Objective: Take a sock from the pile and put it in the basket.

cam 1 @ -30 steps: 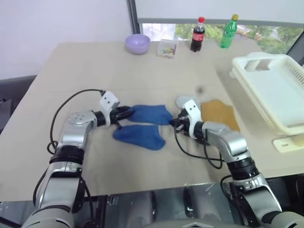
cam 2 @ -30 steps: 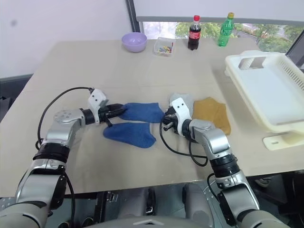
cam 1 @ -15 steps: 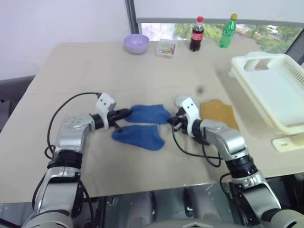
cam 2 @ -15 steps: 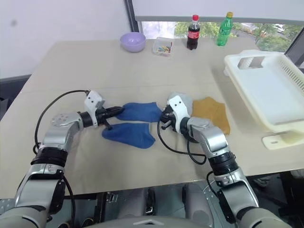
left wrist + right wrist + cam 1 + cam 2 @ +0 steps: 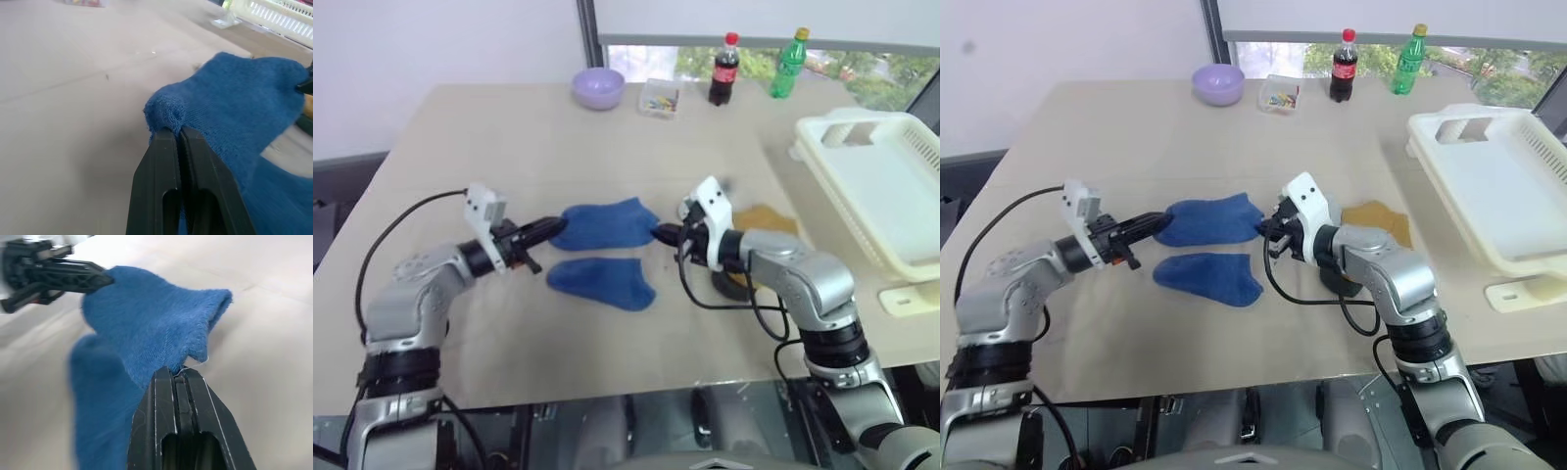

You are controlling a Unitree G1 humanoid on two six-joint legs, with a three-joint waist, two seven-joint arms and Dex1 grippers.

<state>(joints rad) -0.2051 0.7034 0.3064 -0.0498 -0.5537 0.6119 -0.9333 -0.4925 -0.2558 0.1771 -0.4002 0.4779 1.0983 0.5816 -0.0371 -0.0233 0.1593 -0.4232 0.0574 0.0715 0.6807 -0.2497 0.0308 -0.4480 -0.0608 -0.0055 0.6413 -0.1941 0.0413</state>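
One royal blue sock (image 5: 604, 223) hangs stretched just above the table between my two grippers. My left gripper (image 5: 548, 228) is shut on its left end, and the left wrist view shows the black fingers (image 5: 166, 161) pinching a fold of blue sock (image 5: 244, 107). On the sock's right end my right gripper (image 5: 664, 235) is shut, gripping the cuff corner (image 5: 195, 357). A second blue sock (image 5: 600, 279) lies flat below. A mustard sock (image 5: 766, 217) lies behind my right arm. The white basket (image 5: 886, 186) stands at the far right, empty.
Along the table's far edge stand a lilac bowl (image 5: 598, 88), a small clear box of coloured bits (image 5: 659, 100), a cola bottle (image 5: 722, 69) and a green bottle (image 5: 788, 64). A white plastic piece (image 5: 909, 299) lies by the basket's near corner.
Both grippers have risen and spread apart, lifting the upper blue sock off the table. My left arm has swung out to the left, stretching the sock.
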